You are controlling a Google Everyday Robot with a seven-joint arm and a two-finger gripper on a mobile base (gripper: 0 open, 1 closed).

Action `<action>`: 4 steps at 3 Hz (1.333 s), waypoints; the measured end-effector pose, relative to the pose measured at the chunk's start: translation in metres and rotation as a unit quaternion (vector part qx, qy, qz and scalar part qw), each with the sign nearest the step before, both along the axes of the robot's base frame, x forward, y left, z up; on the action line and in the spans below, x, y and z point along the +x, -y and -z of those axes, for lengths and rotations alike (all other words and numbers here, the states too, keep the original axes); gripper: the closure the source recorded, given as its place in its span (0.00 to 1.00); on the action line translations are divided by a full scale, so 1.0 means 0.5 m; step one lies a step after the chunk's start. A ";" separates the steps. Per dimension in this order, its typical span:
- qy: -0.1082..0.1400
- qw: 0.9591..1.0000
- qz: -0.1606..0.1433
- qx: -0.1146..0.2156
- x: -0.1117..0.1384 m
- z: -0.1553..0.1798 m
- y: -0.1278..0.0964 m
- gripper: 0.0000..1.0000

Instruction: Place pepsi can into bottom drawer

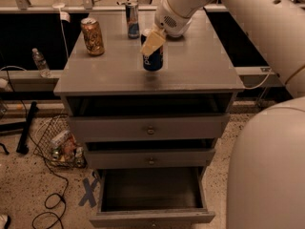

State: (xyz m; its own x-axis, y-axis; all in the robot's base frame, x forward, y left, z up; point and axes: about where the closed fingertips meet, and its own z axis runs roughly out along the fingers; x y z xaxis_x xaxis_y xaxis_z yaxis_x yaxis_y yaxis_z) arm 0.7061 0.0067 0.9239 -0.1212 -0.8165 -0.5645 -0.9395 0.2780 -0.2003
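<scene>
The pepsi can [154, 60], short and dark blue, hangs a little above the grey cabinet top [200, 66], with its shadow on the surface just below it. My gripper [151, 47] comes down from the upper right and is shut on the can; a cream finger [150, 43] covers the can's upper front. The bottom drawer [151, 217] is pulled open at the foot of the cabinet, and its dark inside shows nothing in it.
An orange-gold can [92, 36] stands at the top's back left, and a slim blue-silver can [133, 19] at the back. The two upper drawers [150, 127] stand slightly ajar. A wire basket [59, 144] and cables lie on the floor at left. My white arm fills the right side.
</scene>
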 end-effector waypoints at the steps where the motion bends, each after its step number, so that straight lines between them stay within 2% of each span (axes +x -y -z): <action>1: -0.017 0.999 -0.030 -0.006 -0.080 -0.028 0.000 1.00; 2: -0.042 0.997 -0.071 -0.003 -0.190 0.006 -0.024 1.00; 3: -0.073 0.993 -0.083 0.047 -0.258 0.074 -0.052 1.00; 4: -0.073 0.993 -0.083 0.046 -0.258 0.073 -0.052 1.00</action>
